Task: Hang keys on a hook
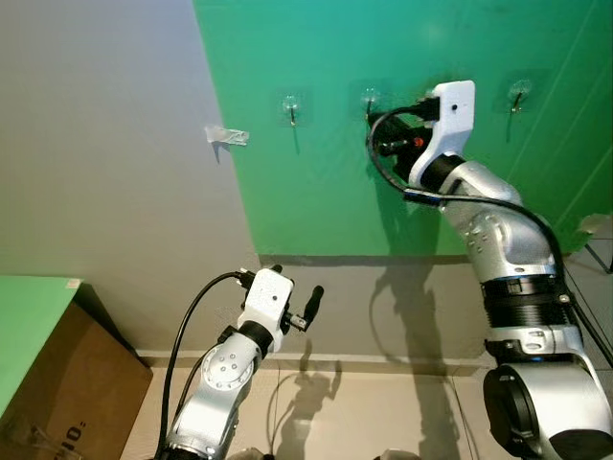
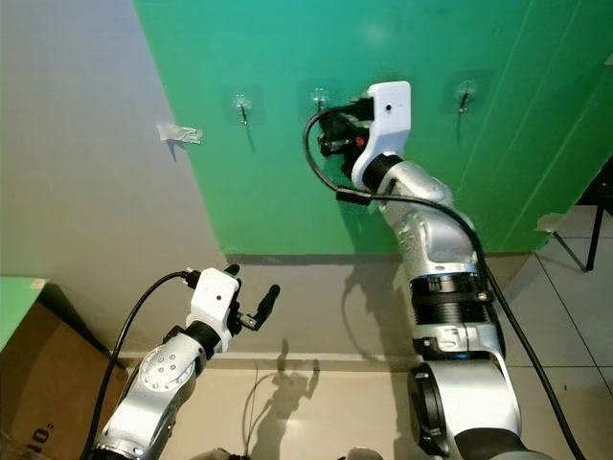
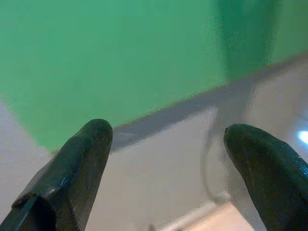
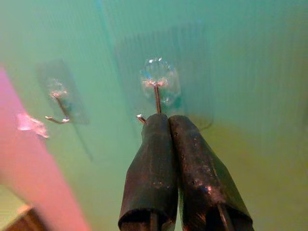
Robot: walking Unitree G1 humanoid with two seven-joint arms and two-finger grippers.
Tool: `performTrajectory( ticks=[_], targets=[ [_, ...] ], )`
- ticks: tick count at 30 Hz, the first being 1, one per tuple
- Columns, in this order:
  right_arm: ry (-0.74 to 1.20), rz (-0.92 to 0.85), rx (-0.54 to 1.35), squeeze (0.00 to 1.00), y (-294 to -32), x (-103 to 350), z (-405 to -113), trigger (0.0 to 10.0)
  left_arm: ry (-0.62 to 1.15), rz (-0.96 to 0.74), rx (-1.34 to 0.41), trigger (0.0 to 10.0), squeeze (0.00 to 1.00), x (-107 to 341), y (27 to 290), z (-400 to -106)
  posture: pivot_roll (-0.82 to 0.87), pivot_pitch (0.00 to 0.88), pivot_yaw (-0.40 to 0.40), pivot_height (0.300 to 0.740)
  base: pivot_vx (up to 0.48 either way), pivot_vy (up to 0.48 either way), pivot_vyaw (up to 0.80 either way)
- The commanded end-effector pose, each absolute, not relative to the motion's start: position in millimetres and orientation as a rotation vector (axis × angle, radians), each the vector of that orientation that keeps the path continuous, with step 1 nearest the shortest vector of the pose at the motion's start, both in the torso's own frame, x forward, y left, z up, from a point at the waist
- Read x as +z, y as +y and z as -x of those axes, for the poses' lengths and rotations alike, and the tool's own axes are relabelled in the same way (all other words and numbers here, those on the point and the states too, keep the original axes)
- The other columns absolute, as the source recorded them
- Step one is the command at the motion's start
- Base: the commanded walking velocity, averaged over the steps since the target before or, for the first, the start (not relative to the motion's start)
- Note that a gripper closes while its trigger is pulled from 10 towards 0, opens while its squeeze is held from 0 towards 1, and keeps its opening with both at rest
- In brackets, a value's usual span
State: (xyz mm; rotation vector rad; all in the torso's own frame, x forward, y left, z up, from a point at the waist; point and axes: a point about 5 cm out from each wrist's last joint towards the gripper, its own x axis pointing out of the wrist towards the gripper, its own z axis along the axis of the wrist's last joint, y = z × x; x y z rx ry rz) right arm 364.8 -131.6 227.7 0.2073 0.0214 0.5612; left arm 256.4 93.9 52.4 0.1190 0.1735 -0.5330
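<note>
Three clear adhesive hooks with metal prongs sit in a row on the green wall: left hook [image 1: 291,107], middle hook [image 1: 371,99], right hook [image 1: 518,96]. My right gripper [image 1: 374,117] is raised to the middle hook [image 4: 157,84]. Its two black fingers [image 4: 154,144] are pressed together, tips just under the prong. I can make out no keys between them. My left gripper [image 1: 299,283] hangs low in front of the grey wall base, fingers [image 3: 82,163] spread apart with nothing between them.
A piece of clear tape [image 1: 226,136] sticks to the left edge of the green panel. A cardboard box [image 1: 67,383] and a green surface [image 1: 29,311] stand at lower left. Tiled floor and a dark furniture leg [image 2: 596,225] lie at right.
</note>
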Motion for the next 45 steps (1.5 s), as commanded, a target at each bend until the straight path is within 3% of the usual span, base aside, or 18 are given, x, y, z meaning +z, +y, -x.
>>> performTrajectory(
  ticks=[1, 10, 23, 34, 45],
  targets=[
    [0.051, -0.263, 0.642, 0.00, -136.5, 234.7, -357.2, 0.0, 0.146, -0.121, -0.620, 10.0, 0.00, 68.4, 95.5, -263.8, -0.20, 0.011, 0.075, 0.740, 0.000, 0.000, 0.00],
    [0.106, -0.334, 0.898, 0.00, -142.0, 256.5, -334.9, 0.0, 0.103, -0.195, -0.915, 10.0, 0.00, 137.3, 129.3, -290.9, -0.23, 0.005, 0.082, 0.740, 0.000, 0.000, 0.00],
    [0.189, -0.297, 1.144, 0.00, -137.8, 253.2, -307.2, 0.0, 0.192, -0.174, -1.258, 10.0, 0.00, 174.3, 140.1, -276.8, -0.26, 0.000, 0.101, 0.740, 0.000, 0.000, 0.00],
    [0.259, -0.204, 1.249, 0.00, -137.7, 233.2, -290.8, 0.0, 0.199, -0.064, -1.373, 10.0, 0.00, 183.0, 127.3, -268.8, -0.27, 0.004, 0.112, 0.740, 0.000, 0.000, 0.00],
    [0.223, -0.152, 1.257, 0.00, -129.2, 236.4, -291.0, 0.0, 0.091, -0.051, -1.267, 10.0, 0.00, 190.4, 111.6, -280.0, -0.26, 0.001, 0.109, 0.740, 0.000, 0.000, 0.00]
  ],
)
